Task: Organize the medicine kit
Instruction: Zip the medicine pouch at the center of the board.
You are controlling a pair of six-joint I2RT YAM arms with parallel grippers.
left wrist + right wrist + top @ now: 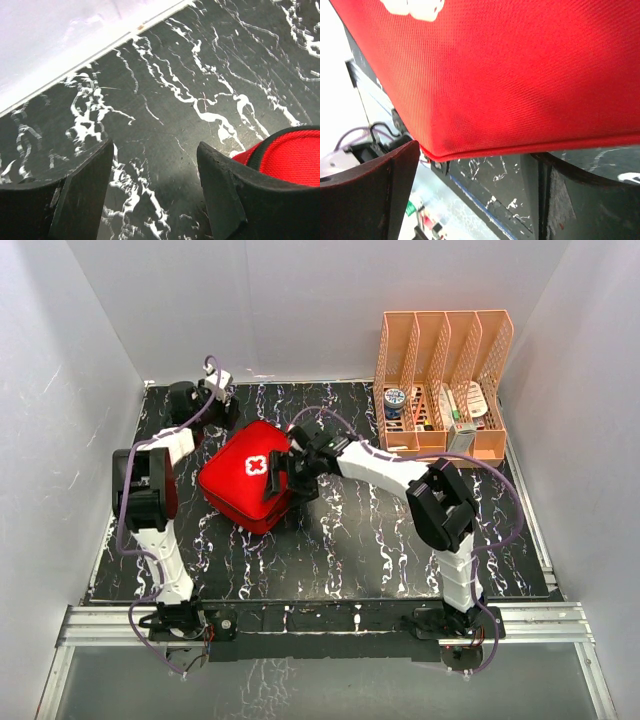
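The medicine kit [245, 485], a red fabric case with a white cross [255, 465] on its lid, lies shut on the black marbled table, left of centre. My right gripper [283, 470] is at the kit's right edge. In the right wrist view its jaws [476, 152] stand open below the red fabric [520, 75], gripping nothing. My left gripper [200, 400] is at the back left, near the kit's far corner. It is open [155, 147] over bare table, and the kit's red corner [295, 155] shows behind its right finger.
An orange-pink file rack [443, 380] holding several small items stands at the back right corner. White walls close in the table on three sides. A metal rail [320, 620] with both arm bases runs along the near edge.
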